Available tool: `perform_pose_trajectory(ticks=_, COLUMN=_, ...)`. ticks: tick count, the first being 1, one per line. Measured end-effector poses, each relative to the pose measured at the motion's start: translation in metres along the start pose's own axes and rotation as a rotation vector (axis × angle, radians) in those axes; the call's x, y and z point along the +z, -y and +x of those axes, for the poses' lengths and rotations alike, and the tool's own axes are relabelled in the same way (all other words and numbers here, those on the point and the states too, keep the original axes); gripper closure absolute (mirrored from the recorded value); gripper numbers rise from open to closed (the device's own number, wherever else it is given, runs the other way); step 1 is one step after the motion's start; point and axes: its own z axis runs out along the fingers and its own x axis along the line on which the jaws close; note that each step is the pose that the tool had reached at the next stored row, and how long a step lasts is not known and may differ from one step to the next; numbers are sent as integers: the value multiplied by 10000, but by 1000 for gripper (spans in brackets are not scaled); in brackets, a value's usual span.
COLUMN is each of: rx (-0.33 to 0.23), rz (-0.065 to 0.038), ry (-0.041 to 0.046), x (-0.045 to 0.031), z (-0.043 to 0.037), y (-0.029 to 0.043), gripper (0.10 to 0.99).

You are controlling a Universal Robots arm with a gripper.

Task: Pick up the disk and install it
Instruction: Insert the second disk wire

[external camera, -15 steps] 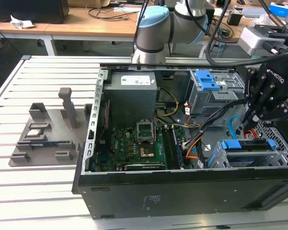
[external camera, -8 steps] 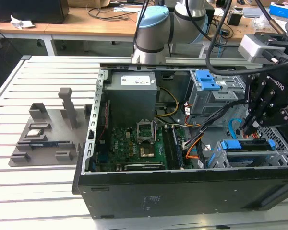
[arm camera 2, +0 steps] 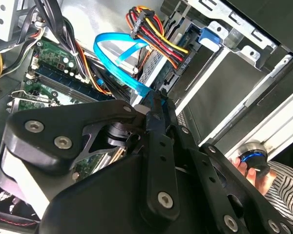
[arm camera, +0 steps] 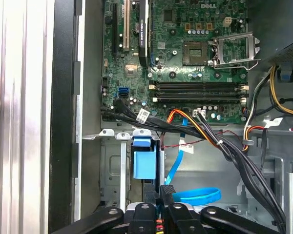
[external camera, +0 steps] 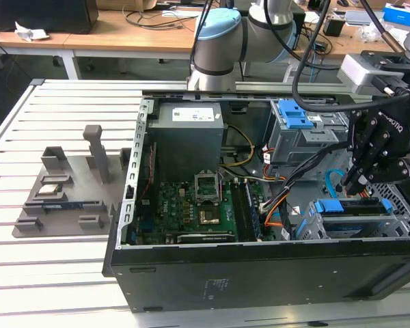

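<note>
Inside the open computer case (external camera: 260, 273), at the exterior view's right, the gripper (external camera: 355, 183) is being held low over the drive cage (external camera: 396, 219). The fingers (arm camera 2: 158, 109) are being shown pressed together, nothing pinched. The disk (external camera: 352, 206), in its blue rails, is being seen lying in the cage beside the blue data cable (arm camera 2: 117, 61). Step judged in hand: seating. Next move is requiring a steady push along the rails.
</note>
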Motion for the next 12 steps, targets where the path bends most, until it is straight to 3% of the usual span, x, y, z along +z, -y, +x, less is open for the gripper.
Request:
perform_pose_trajectory(ticks=9, rx=1, rz=0, ry=2, x=64, z=29, y=9, gripper=925)
perform_pose_trajectory(ticks=12, rx=-20, rz=2, ry=-1, x=86, z=27, y=72, gripper=925)
